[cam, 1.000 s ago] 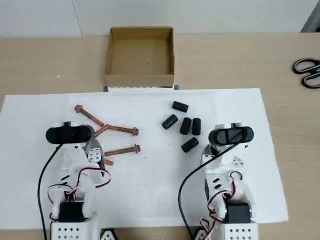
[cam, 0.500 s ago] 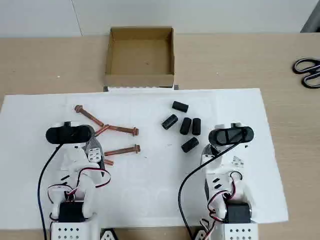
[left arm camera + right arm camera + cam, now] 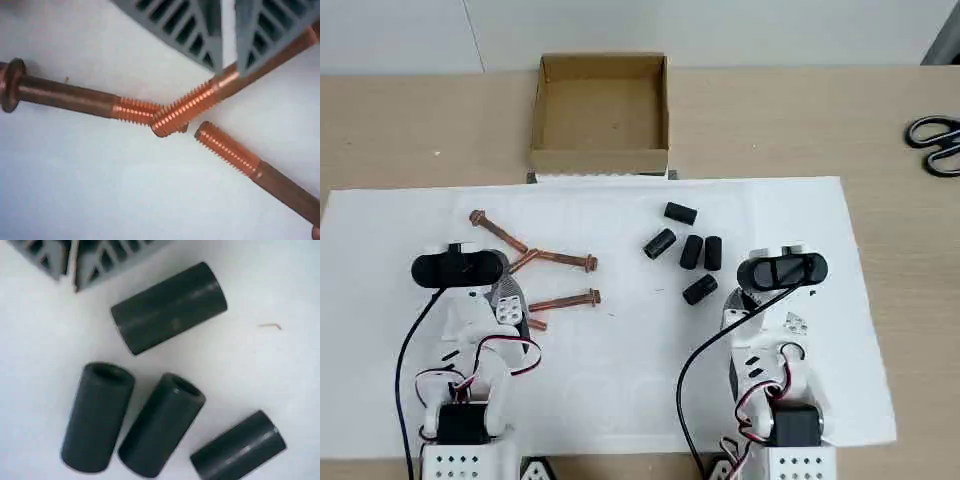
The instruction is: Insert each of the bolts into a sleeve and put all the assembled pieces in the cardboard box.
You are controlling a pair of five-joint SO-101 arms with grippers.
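Over the last sec almost nothing changed. Both arms held their spots, and only the long copper-coloured bolt [image 3: 500,232] farthest L maybe sat a hair differently, too slight to be sure. L gripper [image 3: 230,70] hung low over the crossed copper bolts [image 3: 190,107], jaws nearly closed w/ a thin slit between them, grasping nothing; one shank ran beneath the tips. R gripper [image 3: 70,277] was likewise pinched together and empty, just beside the nearest short black cylindrical sleeve [image 3: 169,307]. Bolts lay loose on the L side of the white paper sheet [image 3: 620,380], five sleeves [image 3: 691,251] clustered R of centre. The brown cardboard box [image 3: 600,158] stood empty beyond the sheet. So, IMO, the task hadn't started: no bolt sleeved, nothing boxed.
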